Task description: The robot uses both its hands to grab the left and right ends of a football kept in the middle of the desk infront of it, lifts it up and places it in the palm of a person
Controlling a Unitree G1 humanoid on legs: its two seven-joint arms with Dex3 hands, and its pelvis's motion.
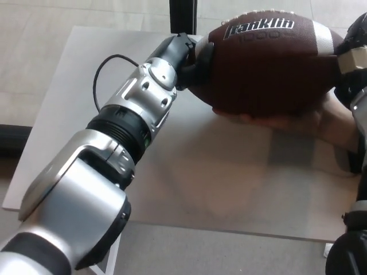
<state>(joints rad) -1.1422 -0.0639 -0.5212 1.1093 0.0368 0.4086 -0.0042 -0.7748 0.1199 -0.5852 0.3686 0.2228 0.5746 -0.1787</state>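
Observation:
A brown Franklin football [266, 63] with white laces and a white stripe hangs over the far right part of the desk [229, 177]. My left hand [194, 62] presses against its left end, at the tip of my long silver forearm [135, 109]. At the picture's right edge my right hand [351, 48] sits against the ball's right end, only partly in view. A person's open hand [275, 121] lies palm up directly under the ball, fingertips poking out below it; the ball appears to touch the palm.
The white desk's near edge runs along the bottom, with floor beyond it. A black post [183, 16] stands behind the desk. A black cable [102, 71] loops off my left forearm. A dark object [10, 140] lies left of the desk.

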